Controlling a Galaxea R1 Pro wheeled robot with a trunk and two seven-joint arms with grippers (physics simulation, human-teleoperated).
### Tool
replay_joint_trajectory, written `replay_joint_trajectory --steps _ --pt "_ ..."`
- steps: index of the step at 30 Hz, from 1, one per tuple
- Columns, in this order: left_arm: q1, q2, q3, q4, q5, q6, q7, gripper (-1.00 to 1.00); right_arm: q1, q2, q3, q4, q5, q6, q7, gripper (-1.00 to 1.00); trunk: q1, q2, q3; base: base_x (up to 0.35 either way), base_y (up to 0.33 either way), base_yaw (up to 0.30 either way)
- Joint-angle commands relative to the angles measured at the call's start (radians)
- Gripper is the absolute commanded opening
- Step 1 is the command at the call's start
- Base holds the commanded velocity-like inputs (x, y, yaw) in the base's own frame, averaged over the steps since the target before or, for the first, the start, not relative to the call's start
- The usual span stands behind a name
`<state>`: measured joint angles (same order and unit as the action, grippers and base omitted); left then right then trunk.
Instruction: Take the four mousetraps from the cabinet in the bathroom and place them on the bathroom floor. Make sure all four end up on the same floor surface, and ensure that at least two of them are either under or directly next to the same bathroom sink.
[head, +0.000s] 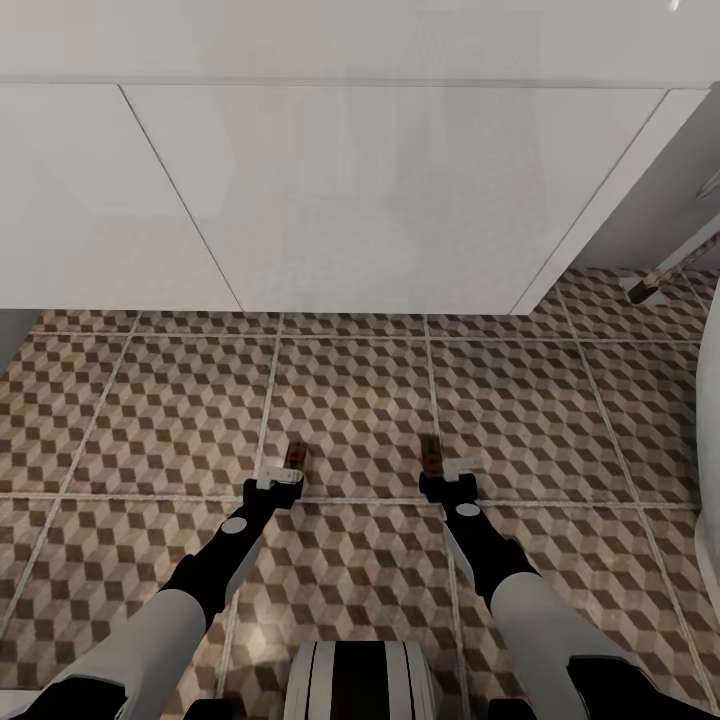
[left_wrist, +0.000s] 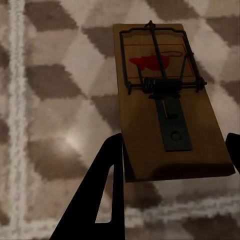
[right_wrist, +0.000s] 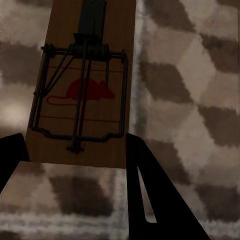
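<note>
Two mousetraps are in play, one per arm, both low over the bathroom floor (head: 360, 400) in front of the wide white sink (head: 400, 200). The left gripper (head: 279, 482) has its fingers closed on the near end of the left mousetrap (head: 294, 456), board flat between the dark pads, wire bar and red mouse mark facing up in the left wrist view (left_wrist: 165, 100). Over on the other side, the right gripper (head: 452, 480) is clamped on the right mousetrap (head: 431, 455) the same way, its red mark clear in the right wrist view (right_wrist: 85, 95). Both boards point away from the robot toward the sink's drawer front, side by side but well apart, roughly level with each other. Held by the short end like that, each trap can be laid flat on the tile without the fingers fouling the spring. Whether the boards already touch the tiles, I cannot tell. My read: this is the set-down, right next to the sink, which would tick the two-by-the-same-sink condition.
</note>
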<state>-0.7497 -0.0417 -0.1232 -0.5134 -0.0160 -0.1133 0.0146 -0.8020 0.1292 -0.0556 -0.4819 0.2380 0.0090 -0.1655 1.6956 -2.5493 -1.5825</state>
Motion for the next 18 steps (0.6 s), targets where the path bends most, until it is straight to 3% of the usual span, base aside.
replay_joint_trajectory --steps 1,15,18 --pt "0.0 0.0 -0.002 0.0 -0.003 -0.005 0.002 -1.0 0.0 0.001 -0.006 0.0 0.007 -0.005 0.0 -1.0 0.0 0.0 0.0 0.0 0.0 0.0" --pt "0.0 0.0 -0.006 0.014 -0.007 -0.058 0.004 -1.0 0.0 0.001 -0.006 0.009 0.007 -0.056 0.0 -1.0 0.0 0.0 0.0 0.0 0.0 0.0" --pt "0.0 0.0 -0.006 0.024 -0.008 -0.102 0.008 -1.0 0.0 0.001 -0.006 0.01 0.007 -0.056 0.0 -1.0 0.0 0.0 0.0 0.0 0.0 0.0"
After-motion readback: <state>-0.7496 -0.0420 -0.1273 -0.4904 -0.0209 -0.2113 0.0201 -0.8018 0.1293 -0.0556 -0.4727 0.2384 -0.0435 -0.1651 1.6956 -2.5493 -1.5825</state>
